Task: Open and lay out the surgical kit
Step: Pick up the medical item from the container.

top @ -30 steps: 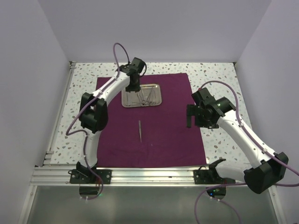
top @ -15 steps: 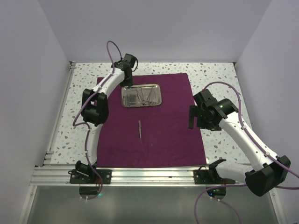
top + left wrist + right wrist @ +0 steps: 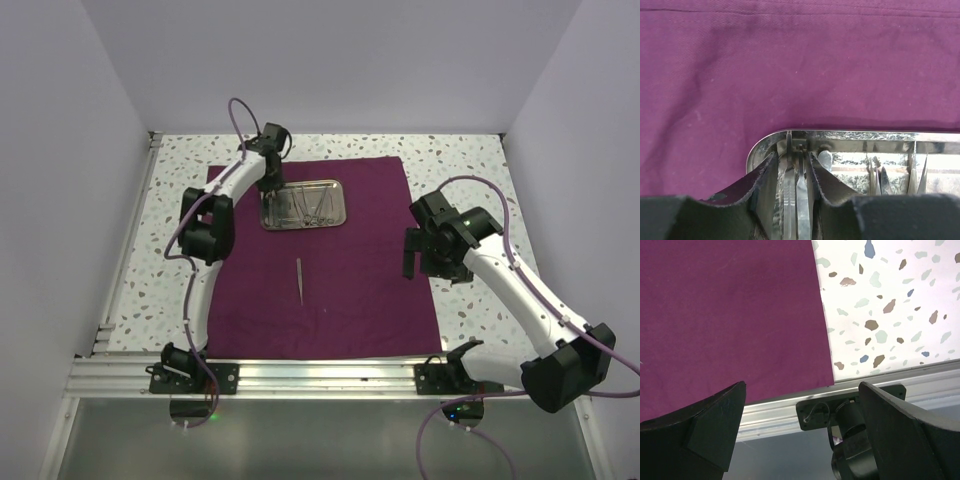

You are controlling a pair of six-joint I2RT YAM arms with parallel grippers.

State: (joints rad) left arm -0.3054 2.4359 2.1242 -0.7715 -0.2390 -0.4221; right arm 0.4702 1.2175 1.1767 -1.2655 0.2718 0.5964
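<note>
The maroon cloth [image 3: 360, 270] lies spread flat on the table. The steel tray [image 3: 340, 200] sits on its far half with several thin instruments inside. Silver tweezers [image 3: 299, 278] lie alone on the cloth's middle. My left gripper [image 3: 268, 185] is down in the tray's left end. In the left wrist view its fingers [image 3: 765, 172] stand close together around two flat steel instruments [image 3: 801, 195] just inside the tray rim [image 3: 865, 134], and forceps tips show to the right. My right gripper [image 3: 406, 258] hovers open and empty over the cloth's right edge [image 3: 730, 305].
Speckled tabletop [image 3: 470, 160] borders the cloth on the left, right and far sides. An aluminium rail [image 3: 320, 375] runs along the near edge, with the right arm's base mount [image 3: 850, 410] on it. White walls enclose the left, right and back.
My left gripper has moved from over the tray's middle to its left end and lowered into it. The right arm has shifted only slightly. Cloth, tray and tweezers have not moved.
</note>
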